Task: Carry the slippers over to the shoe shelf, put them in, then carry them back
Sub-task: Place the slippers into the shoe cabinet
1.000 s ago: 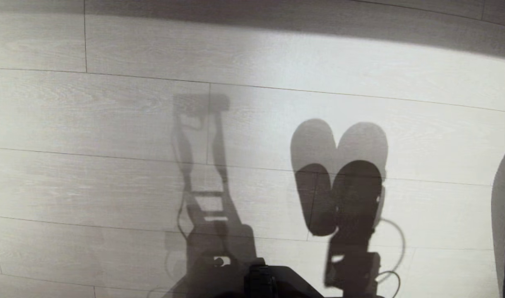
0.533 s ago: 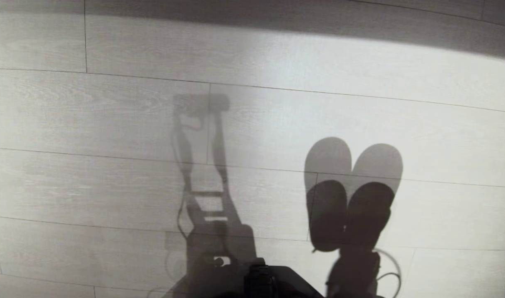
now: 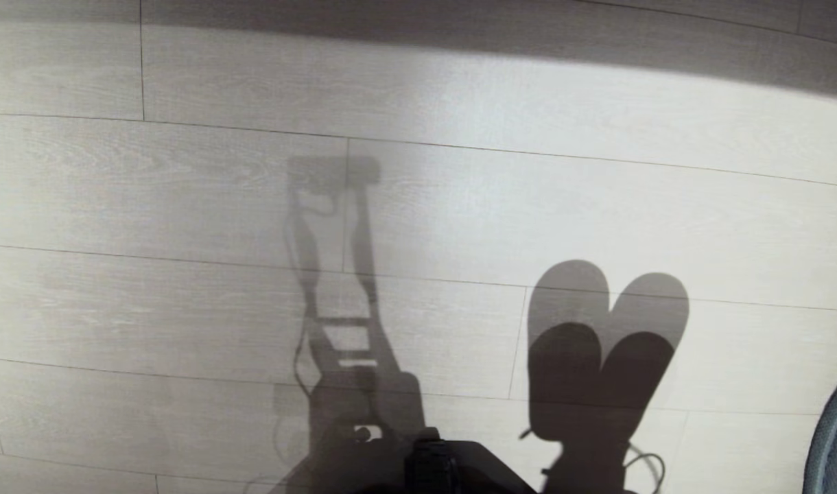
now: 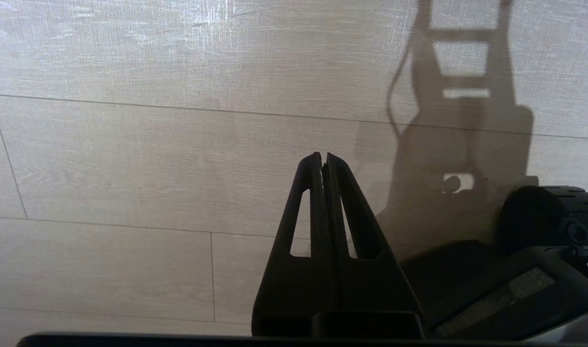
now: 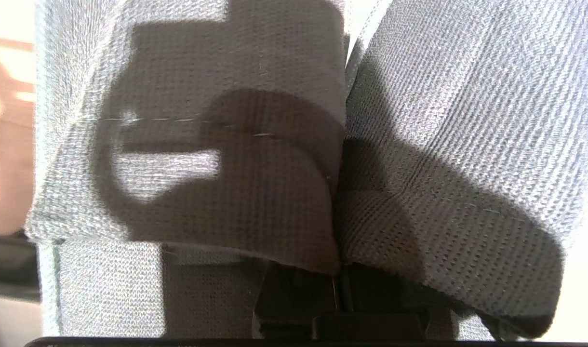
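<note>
The slippers (image 5: 255, 193) fill the right wrist view: two blue-grey woven fabric pieces side by side, straps meeting in the middle. My right gripper (image 5: 340, 289) is shut on the slippers, its dark fingers tucked under the strap edges where the two meet. In the head view only a blue-grey edge of a slipper (image 3: 833, 439) shows at the lower right, and the pair's heart-shaped shadow (image 3: 604, 343) lies on the pale plank floor. My left gripper (image 4: 324, 155) hangs shut and empty above the floor. The shoe shelf is out of view.
Pale wood-plank floor (image 3: 254, 206) spreads all round, with a shaded band (image 3: 460, 20) along the far side. The shadow of my left arm (image 3: 336, 288) falls mid-floor. My dark base (image 3: 453, 466) sits at the near edge, also seen as the base (image 4: 540, 226) beside the left gripper.
The slippers' shadow has slid toward the near right and the right arm's shadow has sunk almost out of the head view. The slipper edge at the right now sits lower. The left arm has stayed still.
</note>
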Motion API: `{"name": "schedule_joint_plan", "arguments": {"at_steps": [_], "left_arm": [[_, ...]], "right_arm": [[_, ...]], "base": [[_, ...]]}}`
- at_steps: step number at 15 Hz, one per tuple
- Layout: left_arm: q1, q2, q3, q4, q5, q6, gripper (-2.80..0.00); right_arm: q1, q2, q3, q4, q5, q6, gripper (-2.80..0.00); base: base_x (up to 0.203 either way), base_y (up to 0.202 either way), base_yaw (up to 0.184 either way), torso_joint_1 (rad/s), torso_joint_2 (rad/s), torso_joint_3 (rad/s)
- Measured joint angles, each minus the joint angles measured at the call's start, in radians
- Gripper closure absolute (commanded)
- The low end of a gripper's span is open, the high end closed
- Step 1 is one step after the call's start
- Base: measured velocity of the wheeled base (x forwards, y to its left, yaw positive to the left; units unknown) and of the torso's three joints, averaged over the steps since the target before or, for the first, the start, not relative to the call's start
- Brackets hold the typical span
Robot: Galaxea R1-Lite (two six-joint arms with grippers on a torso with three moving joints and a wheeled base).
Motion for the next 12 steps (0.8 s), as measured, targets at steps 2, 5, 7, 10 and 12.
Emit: {"name": "schedule_joint_plan", "arguments": {"at_steps": [2,5,7,10,12], "left_arm": [[0.000,0.000,0.000,0.000,0.000,0.000,0.00],[0.000,0.000,0.000,0.000,0.000,0.000,0.00],[0.000,0.000,0.000,0.000,0.000,0.000,0.00],[0.000,0.000,0.000,0.000,0.000,0.000,0.00],[0.000,0.000,0.000,0.000,0.000,0.000,0.00]], "right_arm": [[0.000,-0.004,0.017,0.014,-0.074,-0.036,0.00],[0.000,-0.007,0.028,0.070,-0.087,-0.033,0.00],[0.000,-0.007,0.030,0.074,-0.089,-0.024,0.00],[0.000,-0.008,0.030,0.076,-0.093,-0.017,0.00],[0.000,-0.008,0.030,0.076,-0.096,-0.002,0.00]], "base": [[0.000,0.000,0.000,0.000,0.00,0.000],[0.000,0.000,0.000,0.000,0.00,0.000],[0.000,0.000,0.000,0.000,0.00,0.000],[0.000,0.000,0.000,0.000,0.00,0.000],[0.000,0.000,0.000,0.000,0.00,0.000]]}}
